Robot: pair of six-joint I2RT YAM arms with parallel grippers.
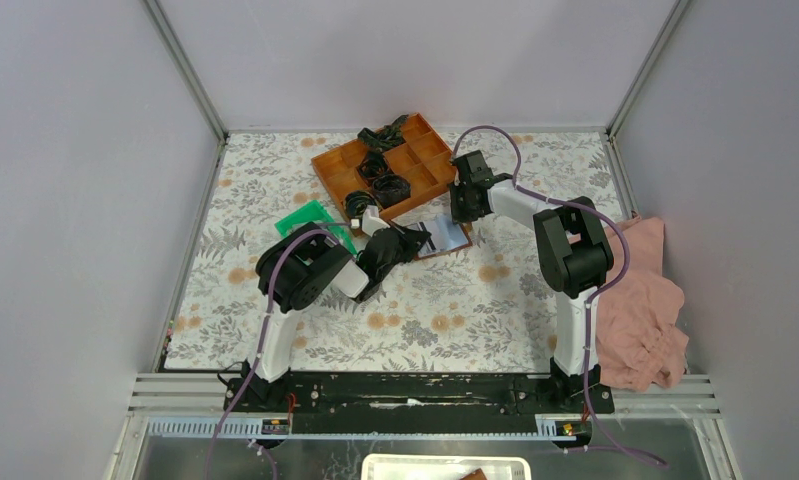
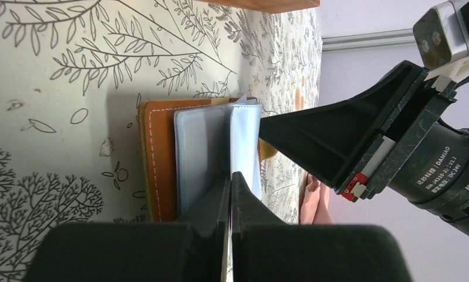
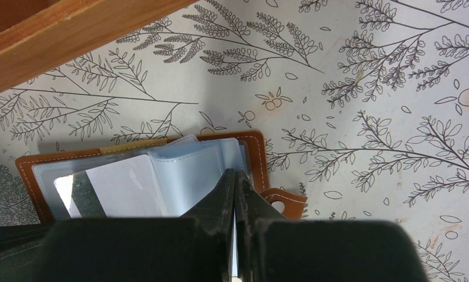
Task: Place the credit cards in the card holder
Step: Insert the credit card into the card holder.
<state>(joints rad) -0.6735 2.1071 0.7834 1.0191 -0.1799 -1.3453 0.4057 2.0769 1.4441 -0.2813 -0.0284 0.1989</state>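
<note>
**Left tool** [image 2: 230, 178]: clenched, pads pressed flat together. A thin pale line shows between the pads; it cannot be told whether this is material held or only light. The card holder [image 2: 157, 158] lies opened flat on the bench [image 2: 56, 117] directly ahead of the tips. Its brown cover faces down and its clear sleeves [image 2: 199, 150] face up. The tips meet the near edge of the sleeve stack.

**Right tool** [image 3: 235, 174]: clenched likewise, with the same thin pale line between the pads (content not determinable). It approaches the card holder from the side opposite the left tool. In the left wrist view its tip reaches the far edge of the sleeves. The snap tab [image 3: 283, 202] projects from the cover just beside these tips, on their right in the wrist view.

**Credit card** [image 3: 126, 185]: one pale card with a dark stripe along one end lies among the sleeves, to the left of the right tool tips in its wrist view. No other card can be made out.

**Surroundings:** the orange compartment tray [image 1: 427, 175] lies just beyond the right tool, holding black coiled items. A green tray [image 1: 310, 218] sits beside the left tool's wrist, on the side away from the card holder. A pink cloth [image 1: 640, 300] hangs over the bench edge outboard of the right arm, well apart from both tools.
</note>
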